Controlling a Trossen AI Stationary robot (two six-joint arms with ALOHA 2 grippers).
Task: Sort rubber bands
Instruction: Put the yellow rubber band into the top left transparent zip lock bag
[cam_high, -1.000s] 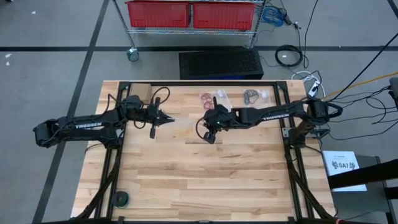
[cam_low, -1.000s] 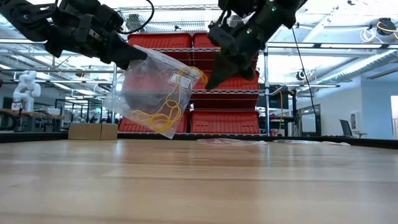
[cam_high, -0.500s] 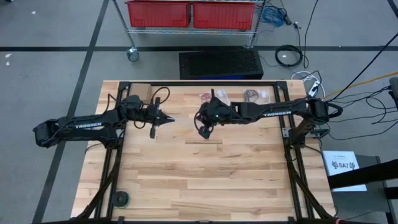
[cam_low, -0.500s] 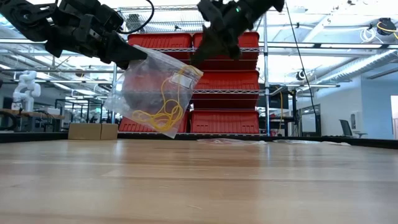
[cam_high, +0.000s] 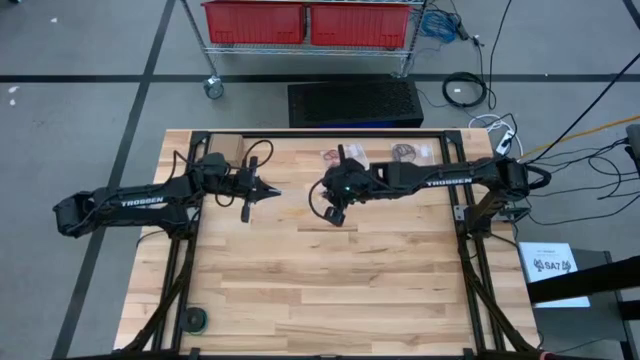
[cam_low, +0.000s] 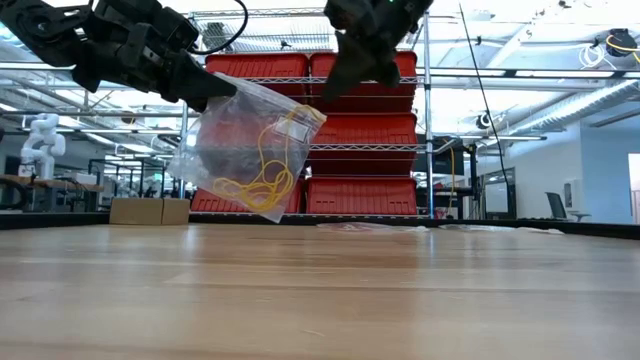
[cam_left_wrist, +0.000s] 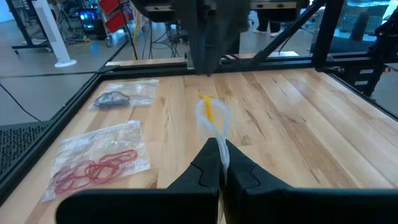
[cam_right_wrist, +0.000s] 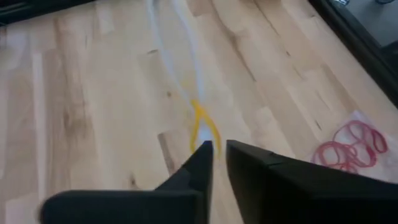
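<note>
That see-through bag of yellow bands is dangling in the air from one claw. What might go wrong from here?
The left claw pinches only one corner of the clear bag, so the bag might slip and drop onto the table.

The bag hangs tilted with its mouth sideways near the right claw, so yellow rubber bands might spill out.

The right claw hovers close above the bag's edge; a misjudged reach might knock it instead of catching it.

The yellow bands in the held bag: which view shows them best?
Low view: the yellow bands hang clear inside the bag pinched by the left gripper. Both wrist views show only a yellow sliver; the high view hides them.
</note>
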